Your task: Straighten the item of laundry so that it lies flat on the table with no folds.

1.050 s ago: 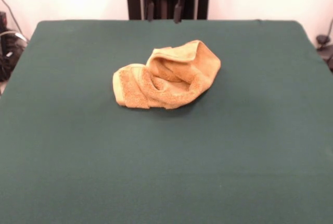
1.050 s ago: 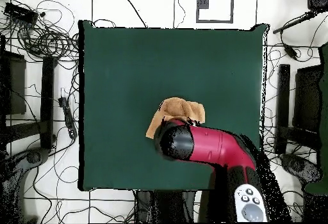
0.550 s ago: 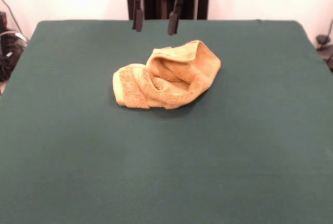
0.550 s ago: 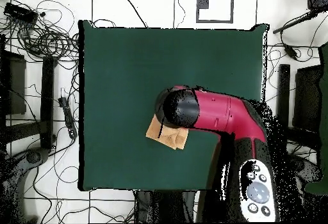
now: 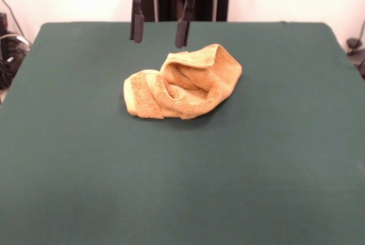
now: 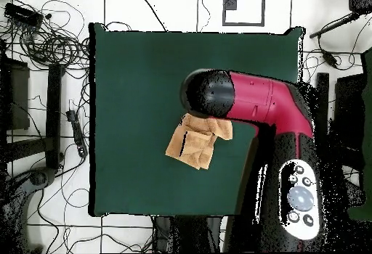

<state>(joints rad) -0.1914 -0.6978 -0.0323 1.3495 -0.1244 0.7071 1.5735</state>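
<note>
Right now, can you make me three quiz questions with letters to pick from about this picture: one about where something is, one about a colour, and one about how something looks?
1. Where is the end effector?
A. above the towel's far edge
B. under the table
C. by the table's near edge

2. What colour is the table?
A. white
B. dark green
C. red

3. How is the towel lying?
A. spread flat
B. hanging over the edge
C. crumpled in a heap

Answers:
1. A, it hangs just behind the towel, clear of it.
2. B, dark green cloth covers it.
3. C, folds pile up on each other.

Tangled cables (image 6: 51, 44) — tiled floor (image 6: 167, 1)
</note>
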